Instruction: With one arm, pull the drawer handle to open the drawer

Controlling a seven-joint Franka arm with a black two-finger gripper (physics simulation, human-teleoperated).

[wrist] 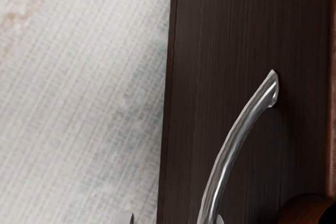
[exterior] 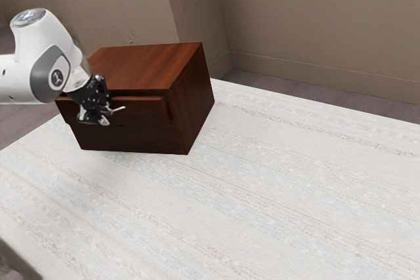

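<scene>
Against the drawer (exterior: 141, 111), the gripper (exterior: 104, 117) stands apart around the handle (wrist: 236, 135); not clamped.

Arm (exterior: 33, 63): white, glossy, built of thick rounded links.
Joint cap (exterior: 58, 77): grey round disc at the big link's 3 o'clock, bearing a small white mark.
Top cap (exterior: 29, 16): pale silvery disc at that link's 12 o'clock, with a darker rim.
Wrist (exterior: 80, 83): short light-grey collar at the link's 4 o'clock.
Claw (exterior: 97, 113): black, boxy and angular, with small pale glints on its edges, beyond the wrist at 5 o'clock.
</scene>
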